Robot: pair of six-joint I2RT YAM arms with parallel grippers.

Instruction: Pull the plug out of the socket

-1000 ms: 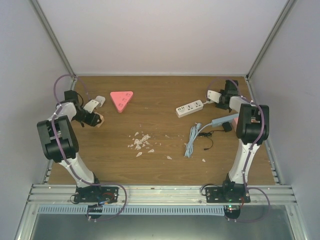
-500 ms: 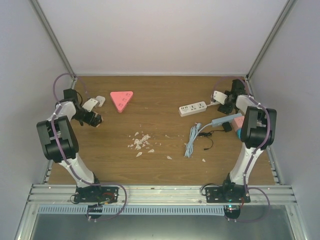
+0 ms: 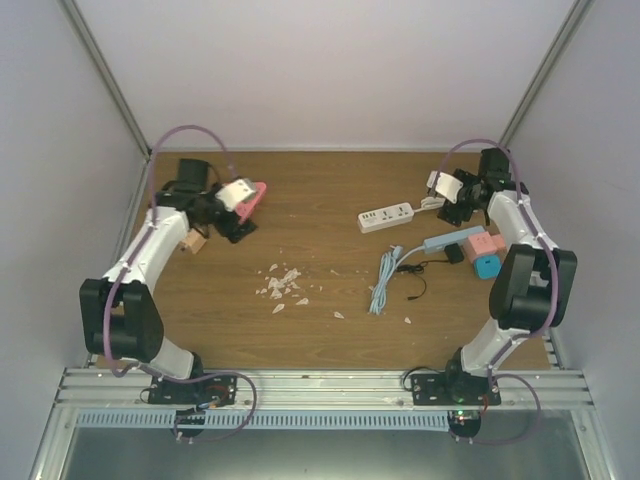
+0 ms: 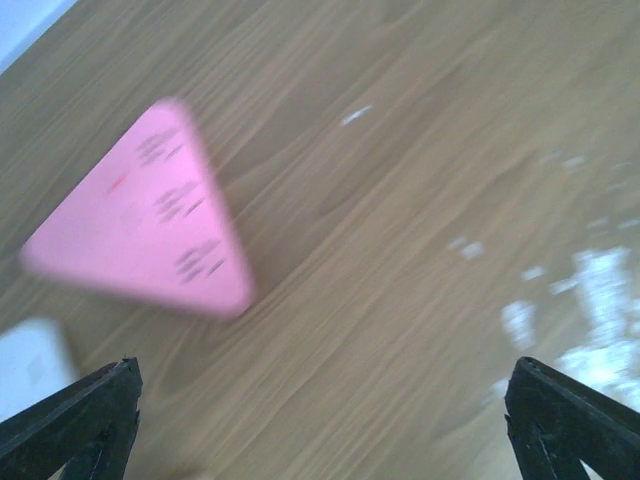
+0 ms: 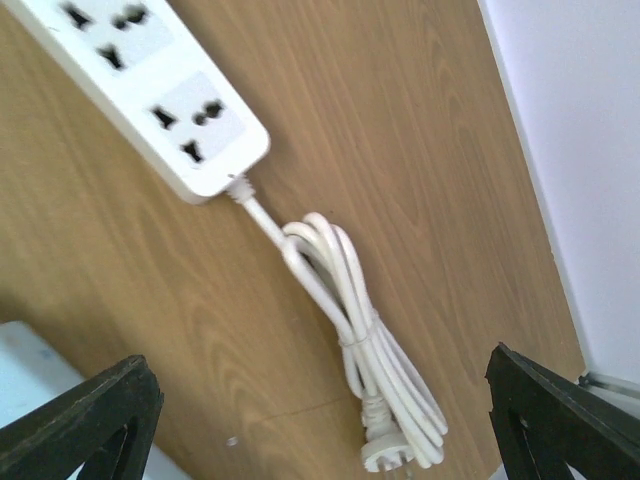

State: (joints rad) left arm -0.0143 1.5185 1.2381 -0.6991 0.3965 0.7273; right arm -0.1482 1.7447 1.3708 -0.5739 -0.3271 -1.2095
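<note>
Pale walls (image 3: pixel 320 70) close in a brown wood-grain table (image 3: pixel 330 180), and I reach over it from the near edge with both arms. My left gripper (image 4: pixel 320 400) hangs over the far left part of the table with its jaws spread wide and nothing between them. Just ahead of them lies the pink triangular socket (image 4: pixel 155 220), flat on the wood, three groups of slots facing up. From above, my wrist covers part of it. A small tan piece (image 3: pixel 193 243) sits on the table near that arm, apart from the socket. I cannot tell what it is.

My right gripper (image 5: pixel 318 400) is released too, its fingers far apart and empty, over the far right corner. Below it the white power strip (image 5: pixel 150 85) lies flat with its outlets facing up. Its white cord (image 5: pixel 350 320) leaves the end in a tied bundle, and the plug (image 5: pixel 385 455) at the end of that cord rests loose on the wood.

Nearer the middle, white scraps (image 3: pixel 280 283) are scattered about. To their right lie a coiled blue-grey cable (image 3: pixel 382 282) and a black adapter (image 3: pixel 453 253), with a pink block (image 3: pixel 487 245) and a blue block (image 3: pixel 487 265) touching each other.
</note>
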